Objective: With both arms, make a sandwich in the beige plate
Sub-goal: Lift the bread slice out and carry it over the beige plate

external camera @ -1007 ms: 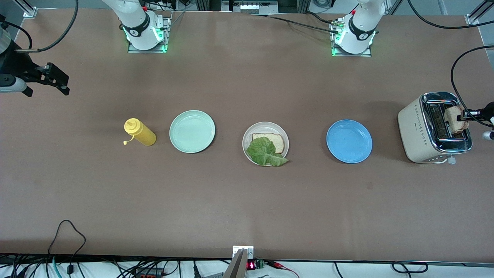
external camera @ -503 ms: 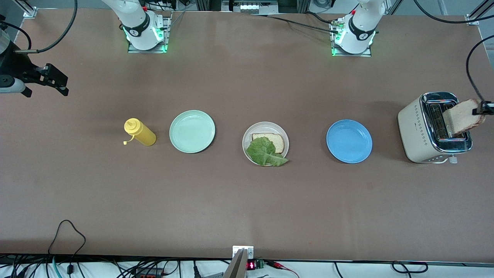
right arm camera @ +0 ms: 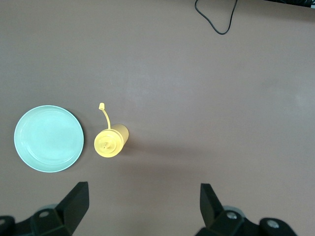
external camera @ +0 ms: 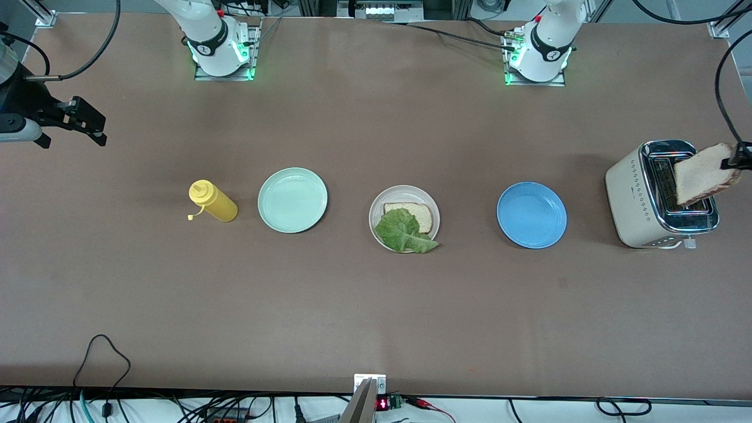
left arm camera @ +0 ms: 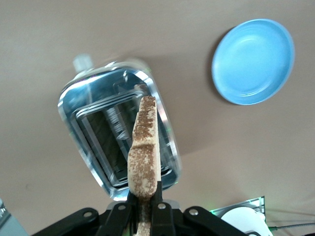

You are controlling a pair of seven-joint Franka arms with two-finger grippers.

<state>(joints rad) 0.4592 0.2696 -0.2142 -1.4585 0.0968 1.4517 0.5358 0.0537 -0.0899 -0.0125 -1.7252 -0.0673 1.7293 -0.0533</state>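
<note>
The left end effector (left arm camera: 144, 209) hangs over the toaster (external camera: 661, 194) at the left arm's end of the bench (external camera: 376, 305), its 2 fingers pinching the crust edge of a toasted bread slice (external camera: 703, 173) that is lifted clear of the slots and tilted, as the left wrist view shows edge-on. The beige plate (external camera: 432, 205) sits mid-bench between the blue plate (external camera: 531, 214) and the mint green plate (external camera: 292, 200), and it already carries 1 bread slice (external camera: 413, 214) with a ruffled lettuce leaf (external camera: 404, 232) lying over its nearer part and spilling onto the plate's rim. The step in hand looks to be carrying the 2nd slice over to cap the stack. To do it well, the slice should probably travel high enough to pass over the blue plate without brushing it, then be turned from its tilted pose toward flat before release. Since the grip is only at 1 edge, a slow, low release directly above the lower slice would likely keep it from flipping or sliding off the springy lettuce. Lining its outline up with the slice underneath, not with the leaf, seems the safer target. The right end effector (right arm camera: 142, 199) waits with fingers spread wide, over the right arm's end of the bench, with the yellow squeeze bottle (external camera: 214, 202) below in its wrist view.
</note>
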